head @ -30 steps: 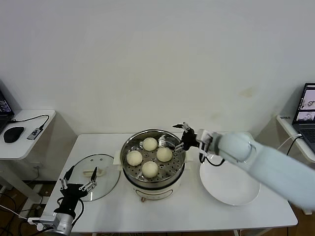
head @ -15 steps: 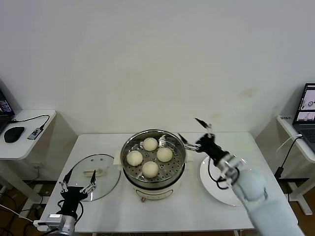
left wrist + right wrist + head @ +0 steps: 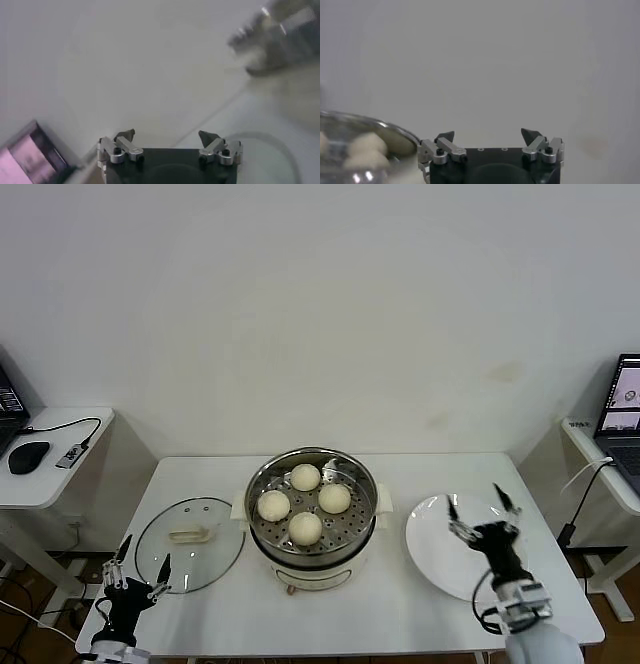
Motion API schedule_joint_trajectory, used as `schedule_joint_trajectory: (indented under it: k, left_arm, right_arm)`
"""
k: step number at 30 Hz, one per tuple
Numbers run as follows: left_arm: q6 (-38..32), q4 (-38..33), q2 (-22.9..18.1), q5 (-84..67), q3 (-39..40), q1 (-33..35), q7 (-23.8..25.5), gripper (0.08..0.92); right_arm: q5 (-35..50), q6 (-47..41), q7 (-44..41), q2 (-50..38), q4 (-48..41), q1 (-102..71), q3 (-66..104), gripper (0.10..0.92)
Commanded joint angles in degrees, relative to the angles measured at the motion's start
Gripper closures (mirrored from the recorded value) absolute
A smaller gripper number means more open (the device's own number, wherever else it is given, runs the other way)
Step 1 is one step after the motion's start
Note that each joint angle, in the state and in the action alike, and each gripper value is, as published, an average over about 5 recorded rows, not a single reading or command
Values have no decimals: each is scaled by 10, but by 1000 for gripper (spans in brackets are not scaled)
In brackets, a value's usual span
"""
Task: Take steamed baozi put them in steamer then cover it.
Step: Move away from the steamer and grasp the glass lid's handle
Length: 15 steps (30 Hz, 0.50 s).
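Several cream-white steamed baozi [image 3: 305,477] [image 3: 273,505] [image 3: 334,498] [image 3: 305,527] lie on the perforated tray inside the shiny steamer [image 3: 262,484] at the table's middle. The cover [image 3: 190,542], clear glass with a cream bar handle, lies flat on the table left of the steamer. My left gripper [image 3: 138,569] [image 3: 166,135] hovers open and empty at the table's front left corner, near the cover's edge. My right gripper [image 3: 482,505] [image 3: 488,135] is open and empty above the white plate, right of the steamer. The right wrist view catches the steamer rim [image 3: 380,126] and baozi [image 3: 367,147] at one side.
A flat white round plate [image 3: 440,569] lies bare on the right of the table. A side desk with a mouse [image 3: 27,456] and cable stands at the left. A laptop [image 3: 622,399] sits on a desk at the far right.
My right arm has pulled back from the steamer's rim, to the right and toward the front, over the plate. My left gripper has drawn back toward the front left corner.
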Motion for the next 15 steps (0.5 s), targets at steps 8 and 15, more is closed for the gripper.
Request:
schedule_joint_trajectory:
  k: [8,15]
  left_arm:
    - [-19,175,49,355,41,-130,-35,177]
    - [-17,216,43,359,58,-200,-27,177]
  right_arm:
    - [-6,5,104,76,8,-95,140,203]
    - [-16,9,125,77,15,-104,152,203]
